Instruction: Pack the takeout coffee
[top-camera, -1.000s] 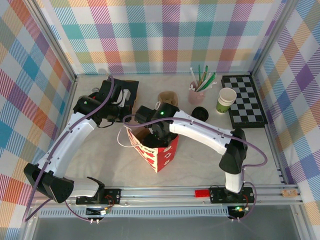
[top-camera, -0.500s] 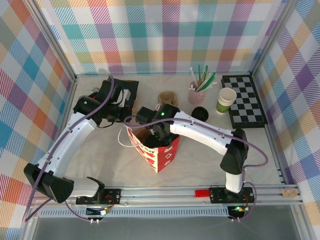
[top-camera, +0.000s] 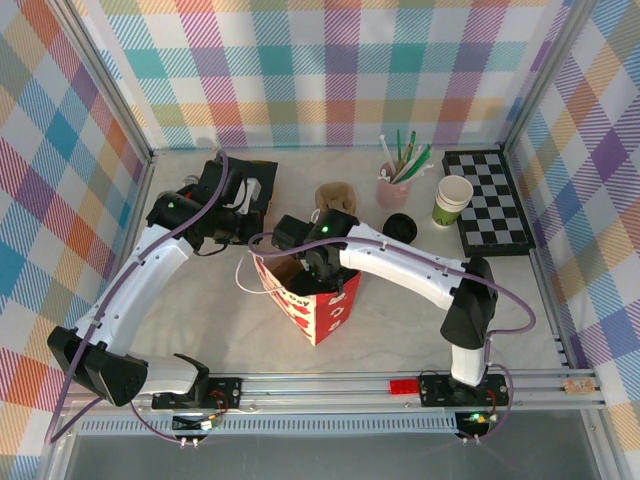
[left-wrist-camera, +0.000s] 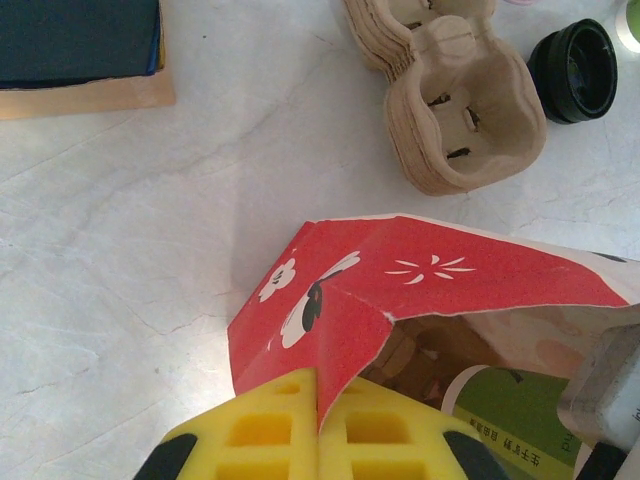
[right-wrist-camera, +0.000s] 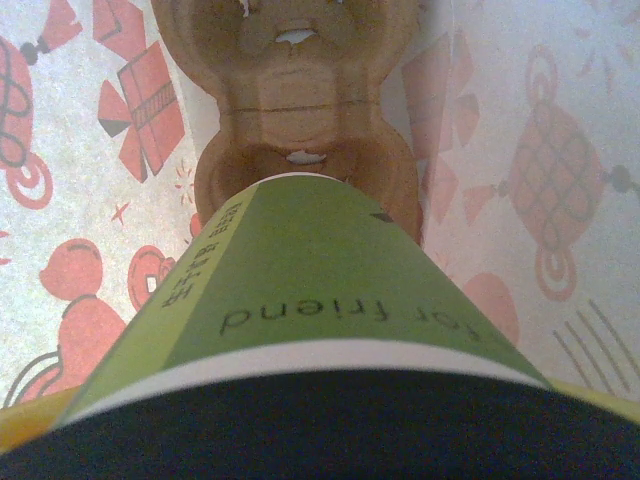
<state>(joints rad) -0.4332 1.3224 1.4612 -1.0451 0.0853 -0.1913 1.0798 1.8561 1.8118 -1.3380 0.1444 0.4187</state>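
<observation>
The takeout coffee (right-wrist-camera: 310, 290) is pinched lid-up in the right claw (top-camera: 314, 264) inside the red bag (left-wrist-camera: 430, 275), its long axis pointed straight down at a well of the cup carrier (right-wrist-camera: 290, 110) just beneath, while the bag's rim is gripped by the left claw (left-wrist-camera: 318, 420).

The takeout coffee (right-wrist-camera: 310, 270) still in bag (top-camera: 326, 312).

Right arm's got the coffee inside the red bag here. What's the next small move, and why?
Probably lower the coffee cup straight down into the pocket of the cardboard carrier right below it inside the bag. The right gripper holds the cup with its base over that pocket, and the left gripper pinches the bag's rim open, so the way looks free.
</observation>
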